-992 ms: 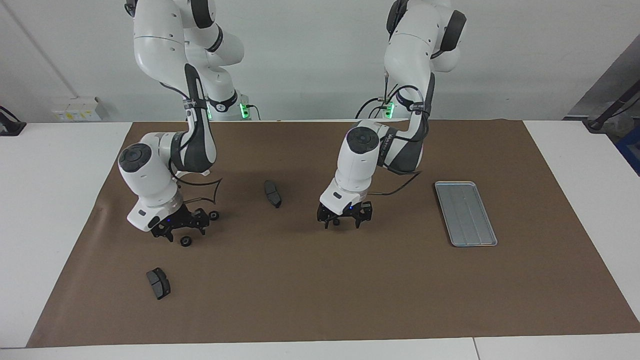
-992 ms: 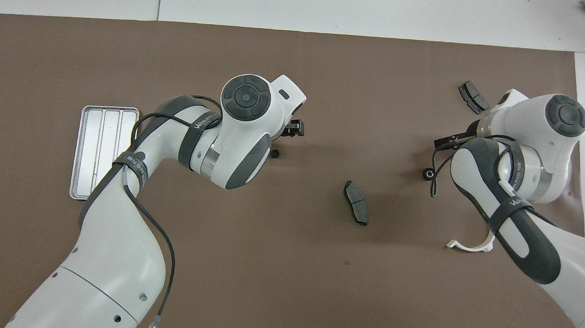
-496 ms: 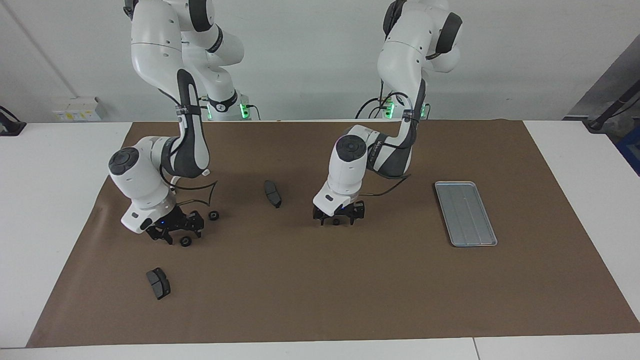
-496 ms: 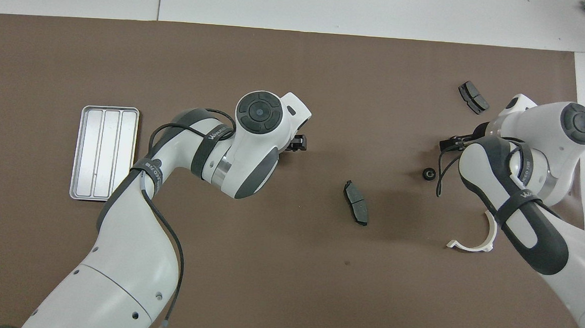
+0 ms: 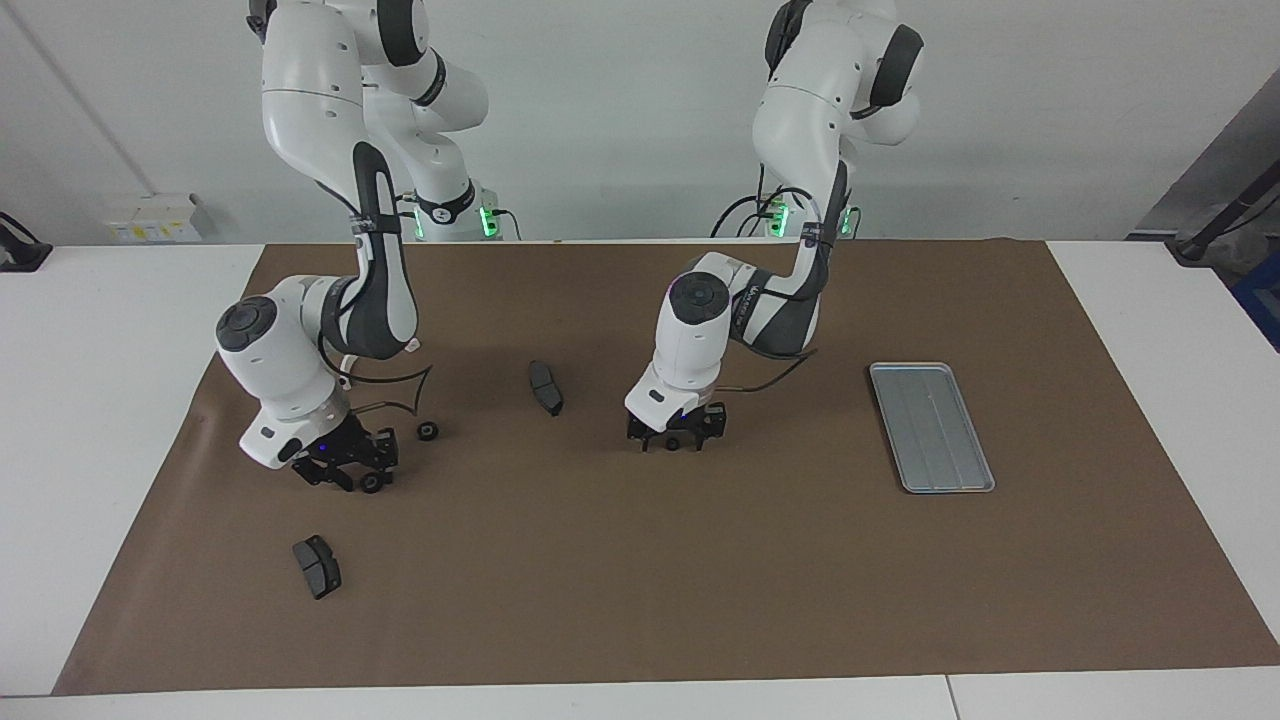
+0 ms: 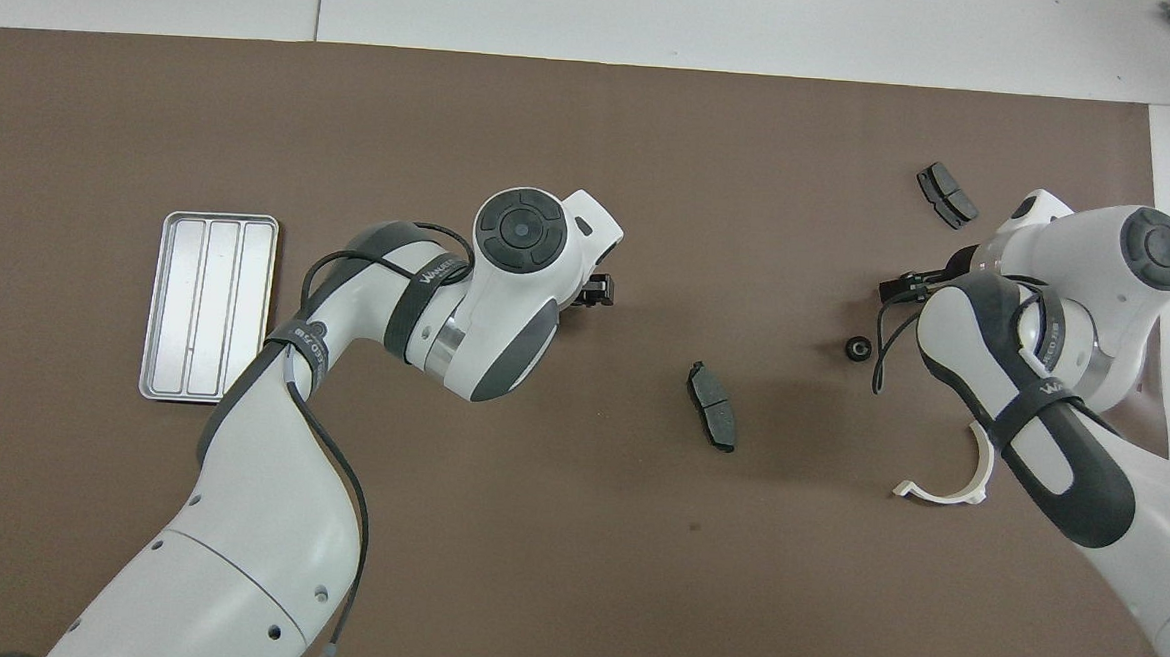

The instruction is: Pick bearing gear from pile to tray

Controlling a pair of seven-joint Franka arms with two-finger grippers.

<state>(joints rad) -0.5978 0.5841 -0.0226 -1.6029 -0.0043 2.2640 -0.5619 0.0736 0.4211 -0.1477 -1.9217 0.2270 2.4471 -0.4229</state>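
Observation:
My left gripper [image 5: 675,443] is down at the mat in the middle of the table, open, with a small black gear [image 5: 675,442] between its fingers. In the overhead view the wrist hides that gear and only one finger [image 6: 597,289] shows. My right gripper [image 5: 345,470] is low over the mat at the right arm's end, open, with a second gear [image 5: 372,483] at its fingertips. A third gear [image 5: 427,432] [image 6: 855,349] lies loose beside it. The silver tray [image 5: 930,427] [image 6: 208,307] lies at the left arm's end, with nothing in it.
One dark brake pad [image 5: 545,387] [image 6: 711,405] lies between the two grippers. Another brake pad [image 5: 316,566] [image 6: 946,195] lies farther from the robots than the right gripper. A white half-ring bracket [image 6: 947,483] lies by the right arm, partly under it.
Both grippers have come down to the mat. The left one moved toward the arms' bases and now straddles its gear. The right one barely shifted sideways.

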